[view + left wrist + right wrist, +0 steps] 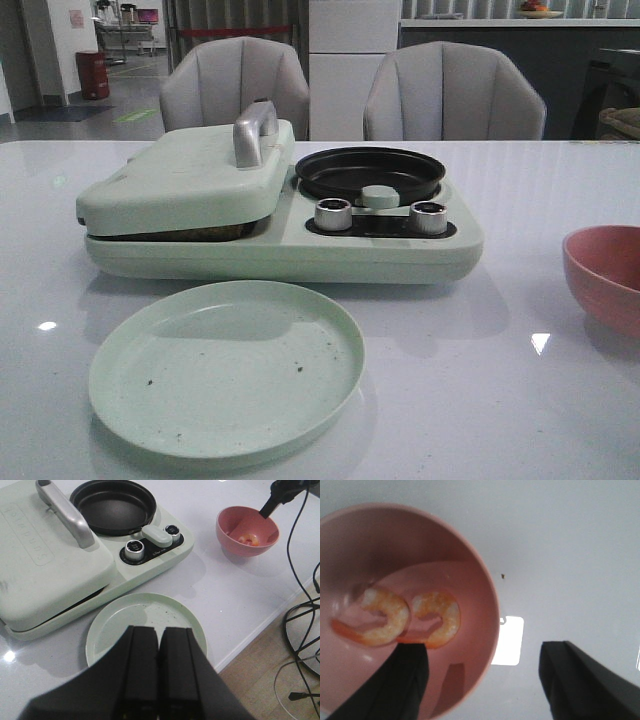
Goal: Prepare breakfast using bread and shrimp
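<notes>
Two shrimp [410,617] lying curled side by side at the bottom of the pink bowl [227,532], set off toward the right edge of the table [560,420], likely so the right arm can reach them. Right gripper [482,680] hanging over the bowl's rim, jaws spread wide and empty, one finger [407,680] inside the bowl close to the nearer shrimp, the other outside over bare table; apparently lining up for a pick, though straddling the wall would want correcting first. Left gripper [159,670] poised above the green plate [130,400], jaws closed to a narrow gap. Plate bare but for dark crumbs, placed in front of the cooker [300,250] as a landing spot for finished food. Press lid [180,180] down, a brown edge, probably bread [175,235], just showing in the gap under it. Round pan [370,172] empty beside it, the likely destination for the shrimp.
</notes>
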